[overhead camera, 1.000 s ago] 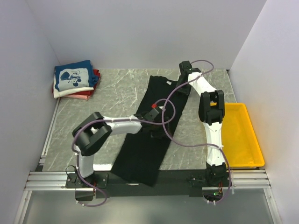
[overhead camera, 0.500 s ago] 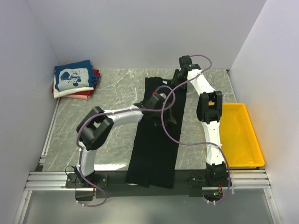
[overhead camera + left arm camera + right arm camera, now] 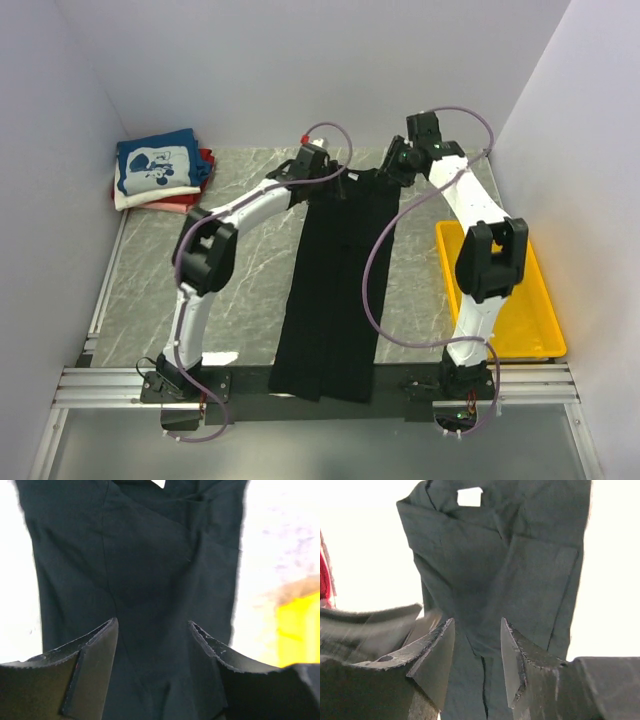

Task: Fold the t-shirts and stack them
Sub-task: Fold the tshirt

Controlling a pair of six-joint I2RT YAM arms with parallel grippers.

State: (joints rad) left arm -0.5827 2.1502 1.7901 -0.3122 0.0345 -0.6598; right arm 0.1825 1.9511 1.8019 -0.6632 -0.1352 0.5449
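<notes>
The black t-shirt lies as a long narrow strip from the far middle of the table to the near edge, where its end hangs over. My left gripper is at its far left corner and my right gripper at its far right corner. In the left wrist view the jaws stand apart over black cloth. In the right wrist view the jaws also stand apart, with black cloth running between them. The folded blue shirt tops a stack on white and red ones at the far left.
A yellow tray lies along the right side of the table beside the right arm, and also shows in the left wrist view. White walls close in the far, left and right sides. Purple cables loop over the shirt.
The shirt went from a narrow diagonal strip to a straight narrow strip. My left gripper moved from the shirt's middle to its far end. My right arm swung out to the right.
</notes>
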